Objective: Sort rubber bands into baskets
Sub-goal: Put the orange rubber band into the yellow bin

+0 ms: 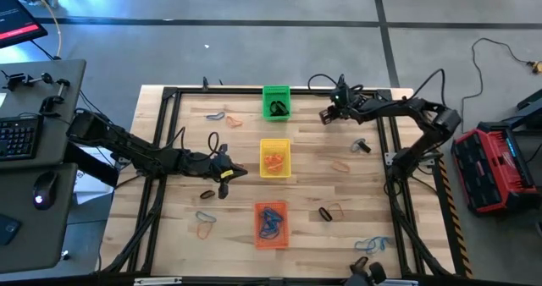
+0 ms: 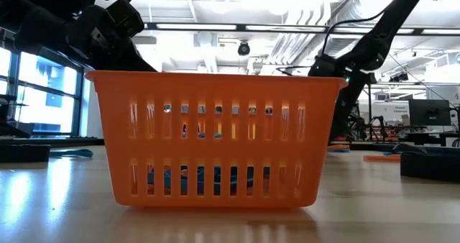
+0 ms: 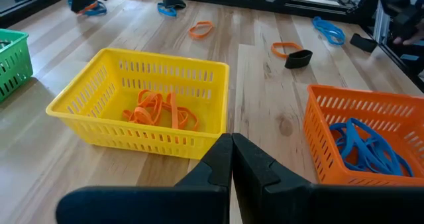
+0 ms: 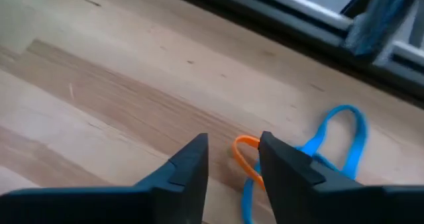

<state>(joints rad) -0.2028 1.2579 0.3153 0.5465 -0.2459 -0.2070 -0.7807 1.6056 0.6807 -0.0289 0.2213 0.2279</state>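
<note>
the rubber bands lie partly sorted: orange ones in the yellow basket at the table's middle, blue ones in the orange basket nearer the front edge, dark ones in the green basket at the far edge. the three baskets stand in a row down the table's centre. loose bands remain scattered on the wooden table to both sides, among them an orange one crossing a blue one near the far rail. the left gripper sits just beside the yellow basket, its fingers pressed together and holding nothing. the right gripper hovers near the green basket over that crossed pair, fingers slightly apart with the orange loop showing between them.
</note>
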